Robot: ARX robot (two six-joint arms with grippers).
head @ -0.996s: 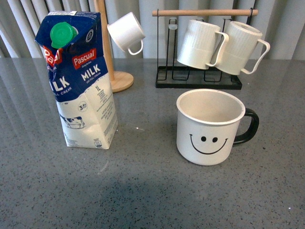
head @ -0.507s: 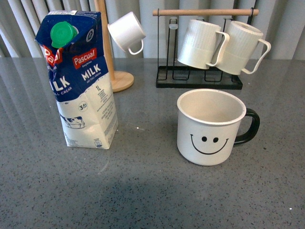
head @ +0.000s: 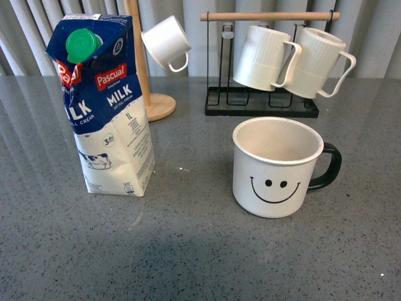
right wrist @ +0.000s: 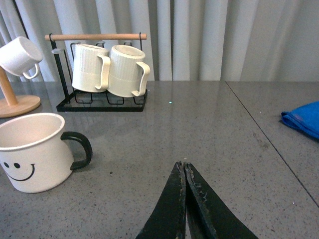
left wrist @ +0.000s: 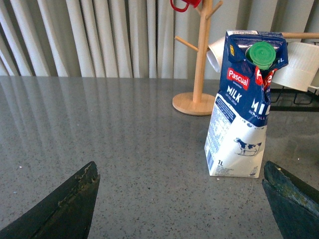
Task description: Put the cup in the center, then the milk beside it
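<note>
The grey speckled table runs back to a far edge against a pleated curtain; its near stretch lies bare. The Pascual milk carton stands upright on the left half, green cap on top, with bare surface on every side of it. Along the far edge sits a black wire rack with a wooden bar, holding two ribbed white mugs tilted side by side. To its left, also by the far edge, a wooden mug tree carries a small white cup. The smiley cup stands upright just in front of the rack, right of the carton and well apart from it, black handle turned toward the right edge. A blue cloth lies beyond a seam in the tabletop. The left gripper is spread wide, holding nothing, facing the carton. The right gripper is pinched closed on nothing, above bare table beside the cup.
</note>
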